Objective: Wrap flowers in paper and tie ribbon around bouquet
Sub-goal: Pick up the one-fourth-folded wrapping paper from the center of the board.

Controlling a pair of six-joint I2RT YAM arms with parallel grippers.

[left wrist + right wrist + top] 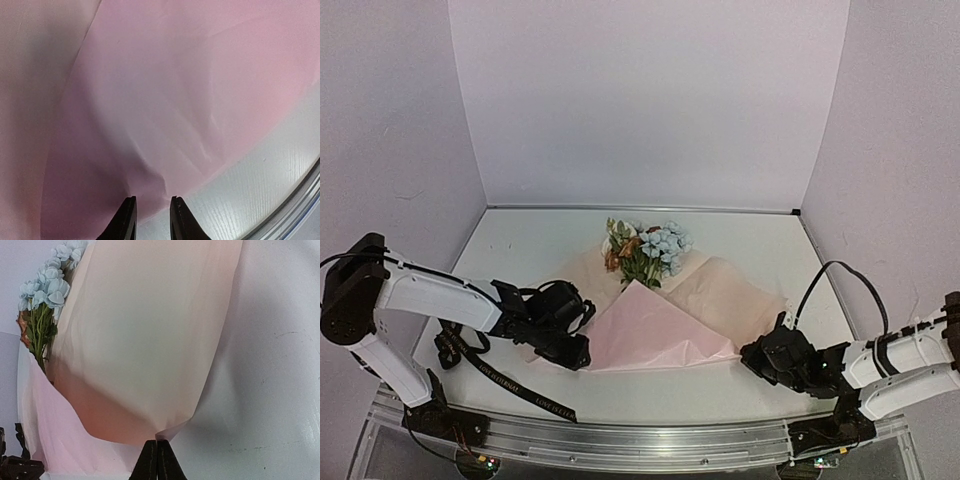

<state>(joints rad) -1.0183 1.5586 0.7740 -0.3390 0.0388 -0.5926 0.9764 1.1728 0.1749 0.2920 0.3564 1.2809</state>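
Pale pink wrapping paper (660,335) looks flimsy and tearable, best held by corners; right gripper (157,445) pinches one corner, left gripper (152,200) stands slightly parted.

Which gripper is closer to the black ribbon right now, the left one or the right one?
Left. The left gripper sits at the paper edge, just right of the ribbon; the right gripper is across the paper, shut on its opposite corner.

Pale lilac walls (650,100) on three sides — white woodgrain table (520,250) — soft even light
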